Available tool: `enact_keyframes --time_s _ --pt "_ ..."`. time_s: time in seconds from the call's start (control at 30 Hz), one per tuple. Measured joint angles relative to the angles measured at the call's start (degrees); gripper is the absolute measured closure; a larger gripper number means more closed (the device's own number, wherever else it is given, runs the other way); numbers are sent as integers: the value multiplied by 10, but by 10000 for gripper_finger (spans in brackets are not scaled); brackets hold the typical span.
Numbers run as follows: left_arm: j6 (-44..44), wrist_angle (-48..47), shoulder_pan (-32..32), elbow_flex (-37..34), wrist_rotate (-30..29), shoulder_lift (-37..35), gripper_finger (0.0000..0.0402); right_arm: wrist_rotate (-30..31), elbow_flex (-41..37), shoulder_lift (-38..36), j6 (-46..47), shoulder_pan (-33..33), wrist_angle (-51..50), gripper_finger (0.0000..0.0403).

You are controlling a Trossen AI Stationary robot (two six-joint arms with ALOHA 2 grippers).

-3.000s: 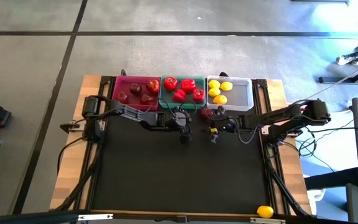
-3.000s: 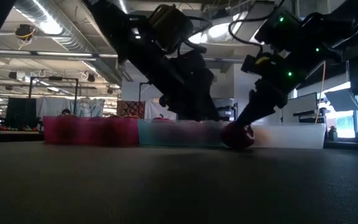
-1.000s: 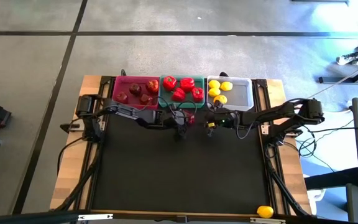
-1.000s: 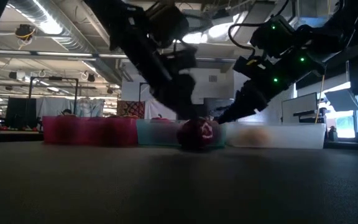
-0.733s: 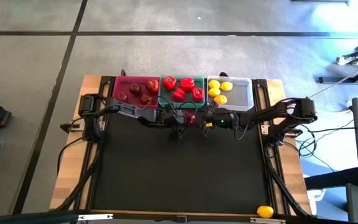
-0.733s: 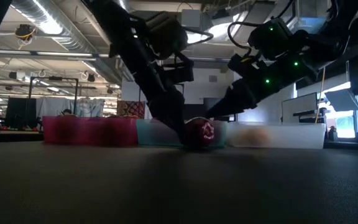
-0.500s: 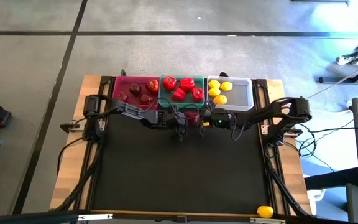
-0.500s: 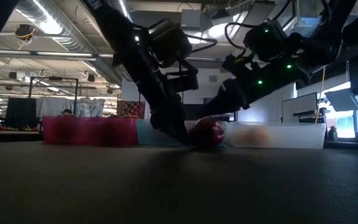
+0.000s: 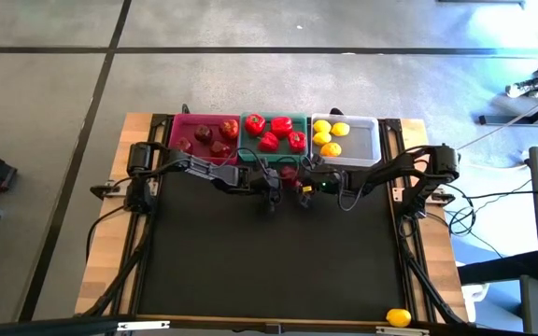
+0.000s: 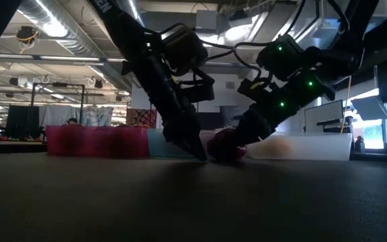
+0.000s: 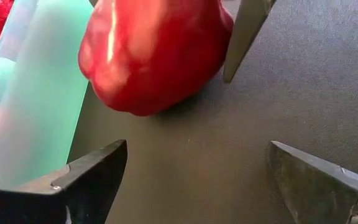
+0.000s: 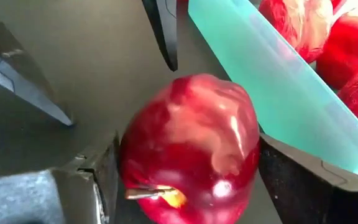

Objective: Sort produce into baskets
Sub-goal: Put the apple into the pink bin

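The right gripper (image 12: 185,180) is sitting low on the black mat (image 9: 269,252), its two fingers spread wide with an apple (image 12: 191,146) lying between them. The fingers are standing close on either side of the fruit, but whether the pads are actually pressing it is hard to judge from these views. The apple is looking dark red and glossy, with a pale patch on its skin and a brown stem pointing back toward the gripper.

Just past the apple, the left gripper (image 11: 197,168) is facing it from the other side, its fingers standing wide apart and holding nothing; the apple is lying a little ahead of its fingertips.

Right beside the apple, the teal basket (image 9: 274,135) is holding bright red peppers (image 9: 283,125). Farther along, the pink basket (image 9: 204,135) is carrying dark red apples, and the white basket (image 9: 358,140) is holding lemons (image 9: 329,136). Well apart, one lemon (image 9: 398,317) is resting at the mat's near edge.
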Motion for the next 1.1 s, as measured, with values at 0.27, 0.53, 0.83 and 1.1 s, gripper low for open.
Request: enact_keyframes --time_s 0.27,0.53,0.83,1.1 --pt "-10 1 0 0 0 0 18 -1 0 0 1 0 6 209" --pt "-51 -19 -10 0 -8 -7 18 -31 -1 -32 20 1 -41 251" --pt "-84 -84 -65 4 -38 -77 18 -103 16 -148 60 1 -198 241" --pt "-123 -213 -110 5 4 -172 18 -111 143 -163 34 35 -392 240"
